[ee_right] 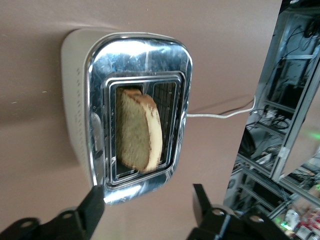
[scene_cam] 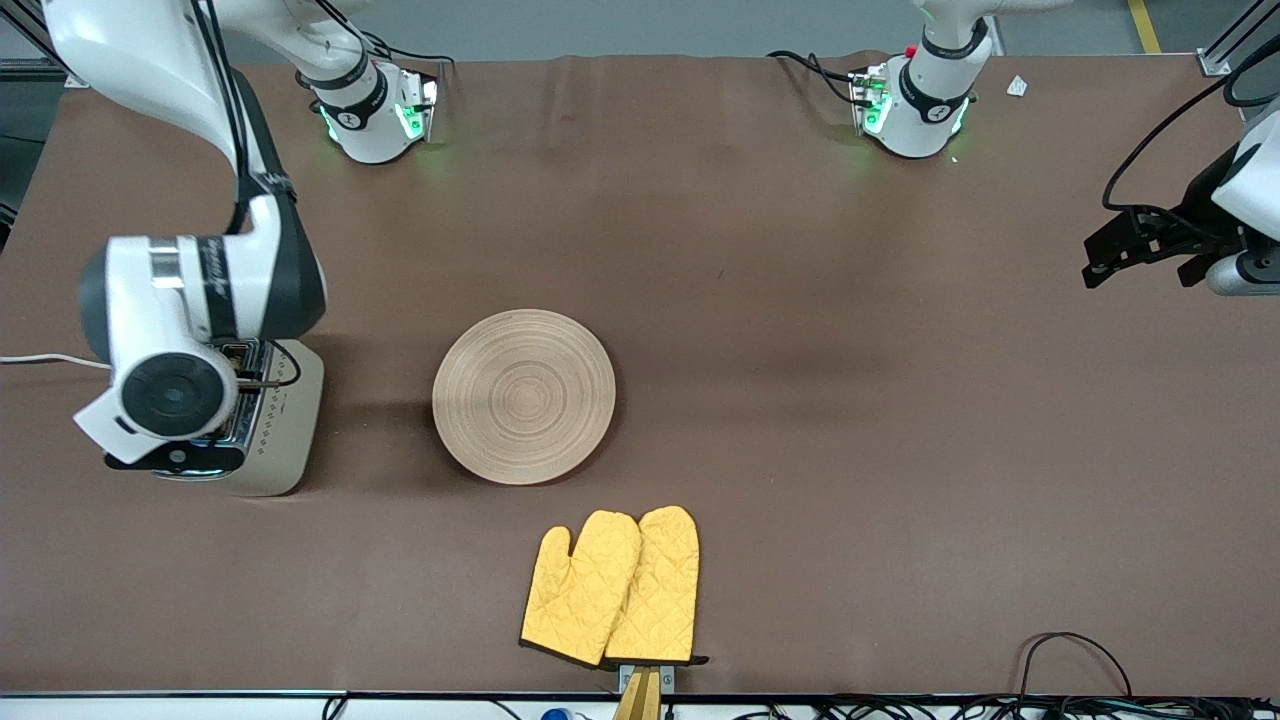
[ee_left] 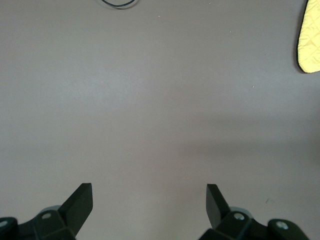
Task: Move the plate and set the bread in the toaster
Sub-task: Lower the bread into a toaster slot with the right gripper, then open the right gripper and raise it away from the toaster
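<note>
**Bread in the slot, right pincer empty above the toaster**

The bread (ee_right: 139, 129) stands on edge inside the toaster (scene_cam: 285, 430), leaning against one side of the slot with its upper crust still showing at the opening. The toaster sits at the right arm's end of the bench (scene_cam: 900, 400), largely covered in the front view by the right arm's wrist. The right pincer (ee_right: 147, 202) hangs directly over the chrome top, its 2 fingers spread wide and holding nothing.

The plate (scene_cam: 524, 396) lies bare on the bench beside the toaster, toward the middle, and a pair of yellow oven mitts (scene_cam: 612, 588) lies nearer the front camera than the plate.

The left pincer (ee_left: 149, 202) waits over bare bench at the left arm's end, fingers wide apart and empty.

By my reading, the insertion step is at its close: the slice is released and seated. What remains is for the right arm to rise straight up, clear of the chrome top, without brushing the slice's exposed edge.
</note>
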Motion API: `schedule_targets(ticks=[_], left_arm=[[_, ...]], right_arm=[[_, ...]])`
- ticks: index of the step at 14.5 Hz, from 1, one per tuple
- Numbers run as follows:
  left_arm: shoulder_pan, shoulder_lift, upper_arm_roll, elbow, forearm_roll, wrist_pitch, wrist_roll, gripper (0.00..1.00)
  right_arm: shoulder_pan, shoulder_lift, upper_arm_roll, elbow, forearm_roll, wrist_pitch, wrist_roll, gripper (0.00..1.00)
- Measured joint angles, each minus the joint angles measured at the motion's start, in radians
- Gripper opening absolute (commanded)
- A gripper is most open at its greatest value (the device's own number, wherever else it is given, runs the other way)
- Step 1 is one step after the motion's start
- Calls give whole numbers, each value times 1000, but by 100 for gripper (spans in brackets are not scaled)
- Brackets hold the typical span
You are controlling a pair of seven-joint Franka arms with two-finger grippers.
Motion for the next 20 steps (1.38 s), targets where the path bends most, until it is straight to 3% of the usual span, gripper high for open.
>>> schedule_targets(ticks=[4,8,10,13,20], left_arm=[[0,0,0,1,0,0,0,100],[0,0,0,4,0,0,1,100],[0,0,0,8,0,0,1,100],[0,0,0,9,0,3,1,100],[0,1,0,9,4,26,1,100]], right_arm=[[-2,-82,4,106,151,-68,0,100],[-88,-209,-3,118,357,-44,-4,100],[-142,-267,-4,92,406,-46,-41,100],[-163,-350,-4,-22,415,-27,-71,100],[-162,-587,4,-390,417,187,-81,100]])
